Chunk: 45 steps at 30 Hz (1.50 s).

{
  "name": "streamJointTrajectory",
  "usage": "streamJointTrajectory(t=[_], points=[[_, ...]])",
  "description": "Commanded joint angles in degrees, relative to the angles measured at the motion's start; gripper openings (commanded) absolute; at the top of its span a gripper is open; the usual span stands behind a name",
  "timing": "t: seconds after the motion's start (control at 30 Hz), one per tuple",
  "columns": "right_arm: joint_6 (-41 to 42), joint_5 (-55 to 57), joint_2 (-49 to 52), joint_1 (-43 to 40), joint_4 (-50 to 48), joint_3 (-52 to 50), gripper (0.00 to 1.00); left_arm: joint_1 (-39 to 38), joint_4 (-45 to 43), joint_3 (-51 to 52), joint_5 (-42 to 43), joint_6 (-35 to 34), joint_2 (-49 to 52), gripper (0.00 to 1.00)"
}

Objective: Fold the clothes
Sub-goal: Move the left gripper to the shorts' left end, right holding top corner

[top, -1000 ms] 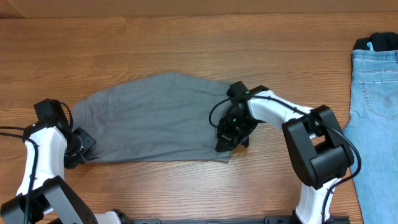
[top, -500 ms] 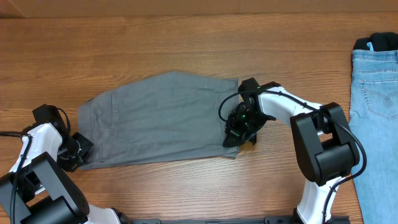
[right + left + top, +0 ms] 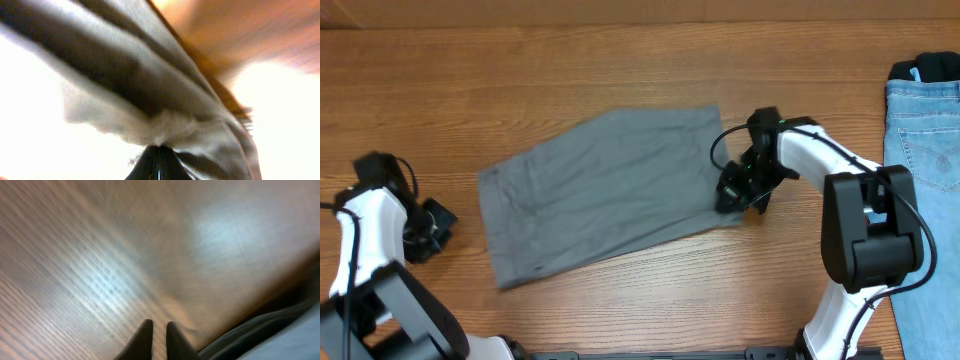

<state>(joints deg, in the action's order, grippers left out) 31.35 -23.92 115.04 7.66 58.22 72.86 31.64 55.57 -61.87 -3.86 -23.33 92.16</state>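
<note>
Currently, the left gripper (image 3: 428, 222) moves above the near left part of the table (image 3: 620, 60), well apart from the left edge of the shorts (image 3: 610, 195). In the left wrist view, which is blurred, its two dark fingers (image 3: 144, 336) stand almost pressed together, with only a narrow slit between them and nothing caught in it. Bare wood fills most of that view, and a strip of grey cloth crosses the lower right corner.

The shorts lie flat at the middle of the table as one grey panel. The panel is turned at an angle: its left corner points toward the near edge and its right end lies farther back. The cloth shows only shallow creases.

The right gripper (image 3: 732, 192) is at the right edge of the shorts, on its nearer half. In the right wrist view the fingertips meet at the bottom of the frame and pinch a bunched fold of grey cloth, which rises away from them. That view is also blurred and overexposed.

The jeans (image 3: 925, 180) lie along the right edge of the table, well apart from the shorts, with a back pocket facing up. At their far end, a dark garment (image 3: 930, 64) shows just beyond the waistband.
</note>
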Motion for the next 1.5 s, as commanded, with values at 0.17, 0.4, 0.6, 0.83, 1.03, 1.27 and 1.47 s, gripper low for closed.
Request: streamJointTrajectory(t=[0.17,0.4,0.6,0.83,1.03,1.27,1.47], points=[[-3.87,11.26,-6.69,-0.55,3.08,10.1,0.98,0.17,-2.58,-3.91,17.55,8.02,-4.85,1.0],[-4.85,10.93,-6.69,-0.57,3.67,12.41,1.0,0.17,-4.44,-3.87,19.63,12.66,-2.1,1.0],[-5.38,10.82,-6.69,-0.57,4.24,12.41,1.0,0.15,-5.7,-3.87,22.6,13.16,6.19,1.0],[-6.16,10.84,-6.69,-0.57,4.09,12.41,1.0,-0.52,-5.11,-3.87,31.5,18.34,12.39,1.0],[-6.14,10.82,-6.69,-0.57,4.04,12.41,1.0,-3.67,-6.54,-3.85,31.78,22.14,13.2,1.0],[-6.16,10.84,-6.69,-0.57,4.09,12.41,1.0,-7.23,-5.9,-2.75,31.58,20.68,15.04,1.0],[-6.34,10.84,-6.69,-0.57,4.33,12.41,1.0,-9.05,-4.15,-0.09,30.6,19.02,16.17,1.0]])
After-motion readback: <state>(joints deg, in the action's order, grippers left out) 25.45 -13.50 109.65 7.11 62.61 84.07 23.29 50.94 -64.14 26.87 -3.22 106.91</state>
